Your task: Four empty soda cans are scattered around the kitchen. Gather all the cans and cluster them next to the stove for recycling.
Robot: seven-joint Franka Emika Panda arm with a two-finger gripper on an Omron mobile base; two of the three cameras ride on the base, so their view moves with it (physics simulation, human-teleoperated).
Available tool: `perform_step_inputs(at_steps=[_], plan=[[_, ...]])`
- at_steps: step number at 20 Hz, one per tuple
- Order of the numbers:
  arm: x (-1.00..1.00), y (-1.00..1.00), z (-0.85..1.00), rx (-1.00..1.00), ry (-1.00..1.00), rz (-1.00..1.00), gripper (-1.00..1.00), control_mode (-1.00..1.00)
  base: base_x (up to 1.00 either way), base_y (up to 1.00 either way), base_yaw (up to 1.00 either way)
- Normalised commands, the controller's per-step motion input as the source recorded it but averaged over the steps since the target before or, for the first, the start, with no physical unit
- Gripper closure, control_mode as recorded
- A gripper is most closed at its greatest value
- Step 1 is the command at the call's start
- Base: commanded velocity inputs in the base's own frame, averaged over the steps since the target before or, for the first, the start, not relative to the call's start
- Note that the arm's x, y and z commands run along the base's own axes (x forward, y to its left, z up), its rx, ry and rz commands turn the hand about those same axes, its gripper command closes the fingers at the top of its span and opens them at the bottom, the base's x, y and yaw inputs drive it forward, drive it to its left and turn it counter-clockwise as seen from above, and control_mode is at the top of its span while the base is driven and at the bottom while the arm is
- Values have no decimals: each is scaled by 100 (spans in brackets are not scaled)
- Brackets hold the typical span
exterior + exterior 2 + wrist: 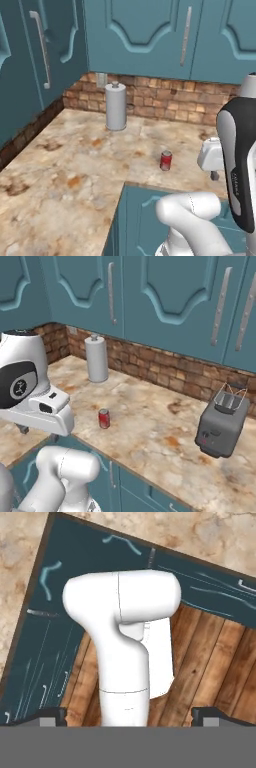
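One red soda can (165, 160) with a silver top stands upright on the marbled counter, close to its front edge; it is also in the right base view (104, 418). My gripper (215, 175) hangs nearer to me than the can, off the counter's edge and pointing down (36, 433). In the hand view its dark fingertips (50, 716) stand wide apart, open, with nothing between them (128, 717). That view looks down on teal cabinet fronts (45, 637) and wooden floor. The stove is out of view.
A paper towel roll (116, 106) stands at the back by the brick backsplash. A grey toaster (222, 423) sits on the counter to the right. The counter (60, 170) bends in an L around teal base cabinets. Teal wall cabinets (150, 35) hang overhead.
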Motion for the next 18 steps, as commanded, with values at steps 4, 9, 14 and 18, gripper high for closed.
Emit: perform_step_inputs(at_steps=[4, 9, 14, 18], plan=[[0, 0, 0, 0, 0, 0, -100, 100, 87, 53, 0], [0, 0, 0, 0, 0, 0, -100, 100, 32, 0, -10], [0, 0, 0, 0, 0, 0, -100, 100, 0, 0, 0], [0, 0, 0, 0, 0, 0, -100, 100, 0, 0, 0]])
